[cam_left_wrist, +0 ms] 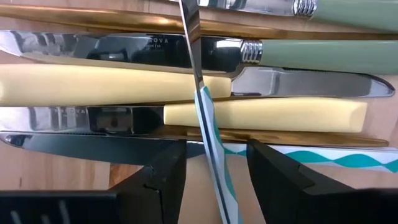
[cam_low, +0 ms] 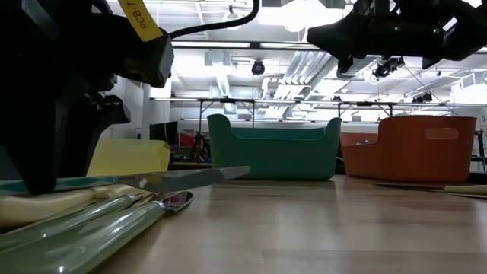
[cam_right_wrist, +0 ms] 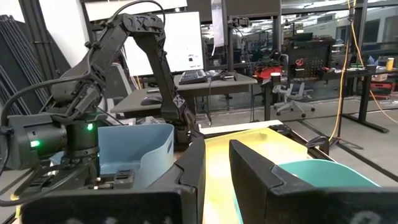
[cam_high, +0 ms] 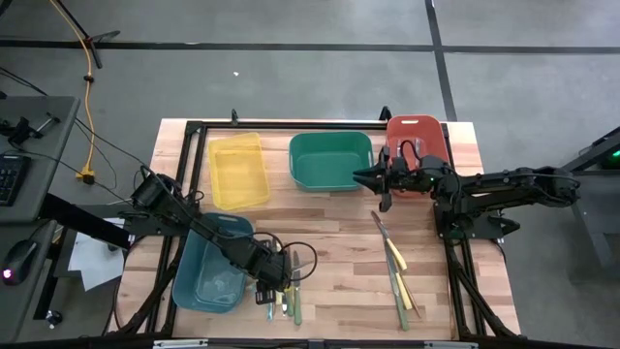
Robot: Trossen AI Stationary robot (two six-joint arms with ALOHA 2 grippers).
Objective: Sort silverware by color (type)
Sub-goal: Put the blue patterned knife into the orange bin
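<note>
Silverware (cam_left_wrist: 186,87) sits loose on the tabletop, mostly unsorted; left gripper (cam_left_wrist: 208,165) jaws open around one knife, right gripper (cam_right_wrist: 214,165) open, empty.

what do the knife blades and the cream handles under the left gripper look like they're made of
Knife blades: polished metal, probably steel; they mirror their surroundings and carry stamped lettering. Cream handles: likely plastic or resin; smooth, opaque, evenly coloured with a soft sheen. Left gripper hovers just above.

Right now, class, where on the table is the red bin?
In the high view the red bin sits at the table's far right corner, just right of the green bin, with the right gripper hovering at its near-left edge.
</note>
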